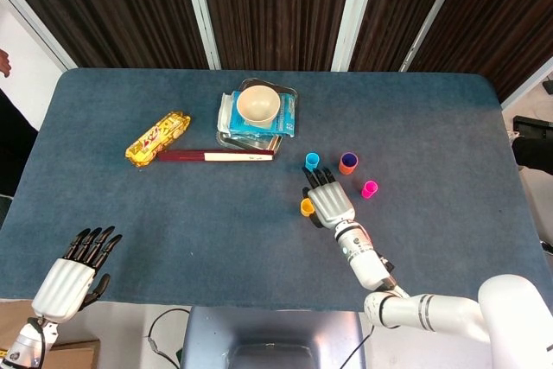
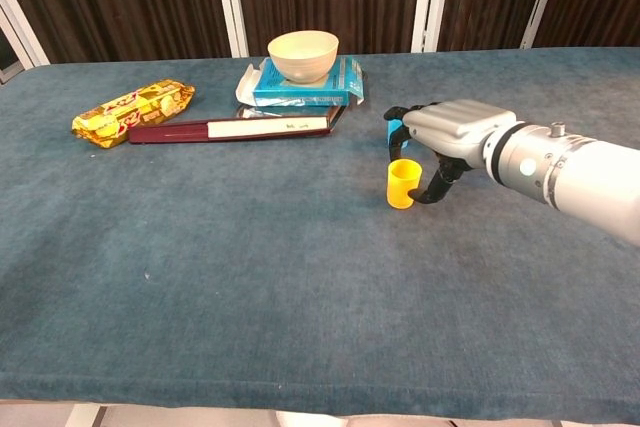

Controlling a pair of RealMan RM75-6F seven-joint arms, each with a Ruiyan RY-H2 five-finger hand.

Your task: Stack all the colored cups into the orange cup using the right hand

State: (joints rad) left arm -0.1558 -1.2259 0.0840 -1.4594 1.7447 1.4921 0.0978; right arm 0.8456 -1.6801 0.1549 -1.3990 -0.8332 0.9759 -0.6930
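Left hand [image 1: 73,276] idle at lower-left frame edge, fingers extended together, small yellow plastic cup [image 2: 403,183] upright at centre, right hand [image 2: 448,133] arched over it, grip unclear, orange plastic cup [image 1: 348,162] just upper right.

Bowl [image 1: 258,104] on packet [image 1: 285,117], behind book [image 1: 214,155]

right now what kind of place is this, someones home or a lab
Probably a lab or robot test room, not a home: a blue cloth-covered table with staged props like the yellow cup and bowl, dark slatted wall panels behind, and the robot's right hand reaching in.
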